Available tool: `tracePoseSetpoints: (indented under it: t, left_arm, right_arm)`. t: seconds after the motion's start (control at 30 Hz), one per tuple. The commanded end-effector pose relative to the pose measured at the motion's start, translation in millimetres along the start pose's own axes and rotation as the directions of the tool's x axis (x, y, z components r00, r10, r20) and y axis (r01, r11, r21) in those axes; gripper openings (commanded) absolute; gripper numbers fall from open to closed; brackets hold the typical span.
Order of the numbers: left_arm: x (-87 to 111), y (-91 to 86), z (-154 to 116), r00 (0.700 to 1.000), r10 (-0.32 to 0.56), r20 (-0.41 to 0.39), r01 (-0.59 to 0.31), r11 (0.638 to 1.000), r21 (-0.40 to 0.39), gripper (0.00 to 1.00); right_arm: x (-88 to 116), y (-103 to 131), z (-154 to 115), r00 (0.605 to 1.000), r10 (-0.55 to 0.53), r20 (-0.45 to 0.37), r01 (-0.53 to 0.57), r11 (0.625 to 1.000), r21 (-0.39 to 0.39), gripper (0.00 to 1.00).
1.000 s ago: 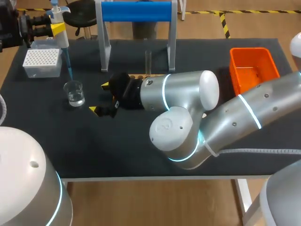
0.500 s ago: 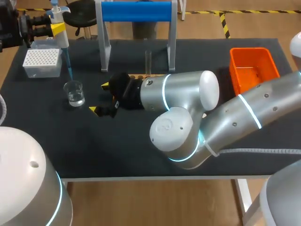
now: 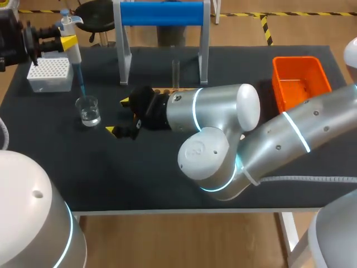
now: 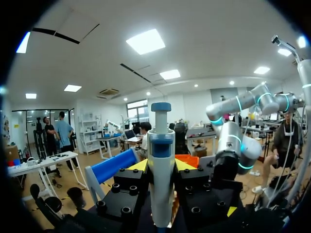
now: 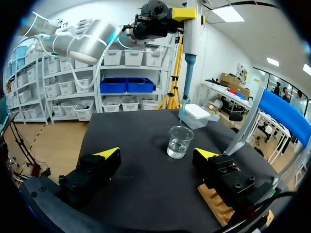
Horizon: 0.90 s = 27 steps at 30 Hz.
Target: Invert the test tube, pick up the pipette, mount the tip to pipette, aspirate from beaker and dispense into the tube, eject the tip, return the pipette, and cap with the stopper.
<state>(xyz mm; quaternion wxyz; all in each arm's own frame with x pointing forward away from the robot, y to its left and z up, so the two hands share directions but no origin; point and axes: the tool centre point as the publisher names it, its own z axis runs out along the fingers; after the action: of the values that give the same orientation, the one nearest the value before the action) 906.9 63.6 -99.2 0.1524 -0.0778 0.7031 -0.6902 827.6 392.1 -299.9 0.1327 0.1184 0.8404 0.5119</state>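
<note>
My left gripper (image 3: 56,34) is shut on the white pipette (image 3: 71,46) at the table's far left. In the left wrist view the pipette (image 4: 161,170) stands upright between the fingers of the left gripper (image 4: 162,167). Its blue tip (image 3: 81,81) points down and ends just over the rim of the glass beaker (image 3: 88,110), which holds clear liquid. My right gripper (image 3: 120,116) stands open low over the table, just right of the beaker (image 5: 178,142), nothing between its fingers (image 5: 109,153). A clear test tube (image 3: 175,72) stands upright behind the right wrist.
A white tip box (image 3: 50,73) sits at the far left, behind the beaker. A blue roller on a grey frame (image 3: 162,14) stands at the back middle. An orange bin (image 3: 298,81) is at the right. A wooden block (image 5: 214,201) lies under my right gripper.
The left arm has shifted slightly with the pipette, whose upper end now sits a little lower in the head view. The right arm has not moved.
</note>
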Motion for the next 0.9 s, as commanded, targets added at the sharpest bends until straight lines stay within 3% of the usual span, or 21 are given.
tracePoseSetpoints:
  t: [0.03,0.9]
  left_arm:
    - [-0.7,9.3,0,1.000,0.005,0.004,-0.005,1.000,0.012,0.00]
    - [-11.5,58.7,-4,0.999,0.021,0.030,-0.022,0.999,0.027,0.00]
  right_arm:
    - [1,-1,1,1.000,0.001,0.001,-0.001,1.000,-0.003,1.00]
    - [1,-1,1,1.000,0.001,0.001,-0.001,1.000,-0.003,1.00]
